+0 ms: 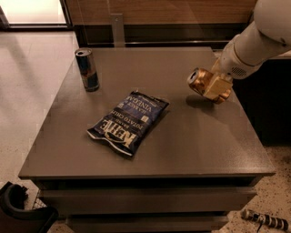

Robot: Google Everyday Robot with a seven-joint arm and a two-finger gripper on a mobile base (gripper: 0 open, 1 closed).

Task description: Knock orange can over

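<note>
Orange can (197,81): not upright, not yet down. You have it tipped far over, silver top turned left and toward the camera, its body clasped in the gripper (214,87) above the right side of the table (204,141). A shadow lies on the surface just beneath it, so I judge the can to be clear of the table or barely touching; contact cannot be confirmed.

Finding: the tipping is largely done. What is left is for the can to lie on its side on the table, free of the fingers. Until you let go, I would not close the task.

Near to far, as observed:

1. Floor, front: a black object (20,214) sits at the lower left and a striped item (264,220) at the lower right. Both are off the table and of no concern.
2. Table, middle: a dark blue chip bag (128,117) lies flat, left of the orange can and well apart from it.
3. Table, right: the gripper's tan fingers are closed on the orange can's sides, holding it. The wrist is bent down and to the left. The white arm (257,41) rises from it up and to the right and leaves view at the top right corner.
4. Table, far left: a slim blue-and-silver can (87,69) stands upright near the back left corner, well apart from the gripper. Keep off it.
5. Beyond: a wood-panelled wall (159,11).
</note>
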